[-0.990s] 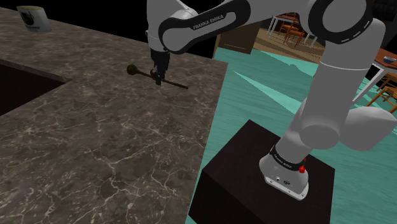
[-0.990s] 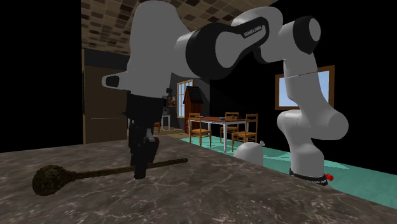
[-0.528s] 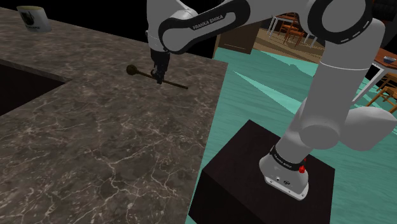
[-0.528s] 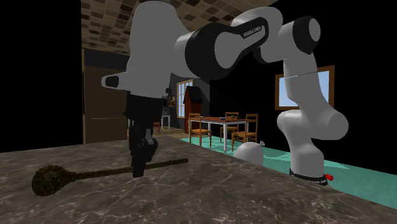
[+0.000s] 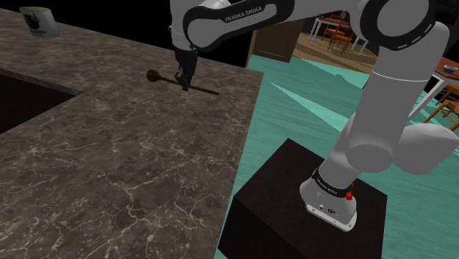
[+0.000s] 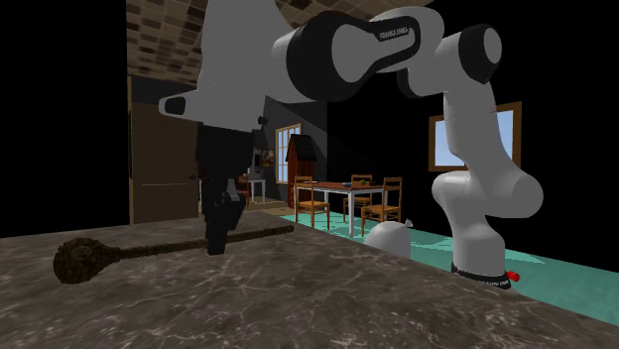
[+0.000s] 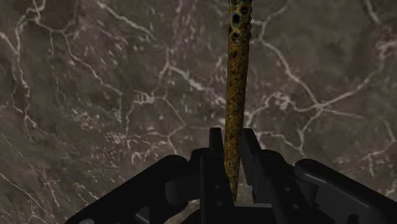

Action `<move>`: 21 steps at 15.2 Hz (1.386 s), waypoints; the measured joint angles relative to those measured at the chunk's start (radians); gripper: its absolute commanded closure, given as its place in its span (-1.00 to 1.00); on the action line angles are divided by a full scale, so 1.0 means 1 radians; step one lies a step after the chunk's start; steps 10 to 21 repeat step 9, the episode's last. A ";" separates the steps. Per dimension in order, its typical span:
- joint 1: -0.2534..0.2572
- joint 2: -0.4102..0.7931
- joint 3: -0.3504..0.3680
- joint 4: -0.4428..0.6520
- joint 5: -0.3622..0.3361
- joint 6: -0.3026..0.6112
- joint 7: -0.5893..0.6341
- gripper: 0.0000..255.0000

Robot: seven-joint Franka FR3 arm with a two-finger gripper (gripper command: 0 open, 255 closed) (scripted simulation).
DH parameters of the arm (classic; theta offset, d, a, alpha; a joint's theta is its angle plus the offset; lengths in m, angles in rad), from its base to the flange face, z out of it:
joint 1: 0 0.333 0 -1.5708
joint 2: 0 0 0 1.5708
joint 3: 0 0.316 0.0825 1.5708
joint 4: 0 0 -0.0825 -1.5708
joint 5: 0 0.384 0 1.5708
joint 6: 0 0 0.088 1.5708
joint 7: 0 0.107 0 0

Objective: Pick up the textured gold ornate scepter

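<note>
Scepter (image 7: pixel 236 95): shaft clamped in hand (image 7: pixel 232 143), head at nine o'clock, shoulder view. Step: lift; next, raise level off tabletop (image 5: pixel 132 169)

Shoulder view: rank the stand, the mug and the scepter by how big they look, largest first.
1. The stand: plainly the largest.
2-3. The scepter and the mug: unsure. The scepter runs longer but is thin; the mug is bulkier and sits farther from the camera.
</note>
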 measured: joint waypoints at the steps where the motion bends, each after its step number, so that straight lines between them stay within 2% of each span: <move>1: 0.001 -0.003 0.001 0.008 0.001 -0.011 -0.001 1.00; 9: 0.002 -0.021 0.004 0.084 0.014 -0.104 -0.019 1.00; 21: 0.002 -0.021 0.004 0.084 0.014 -0.104 -0.019 1.00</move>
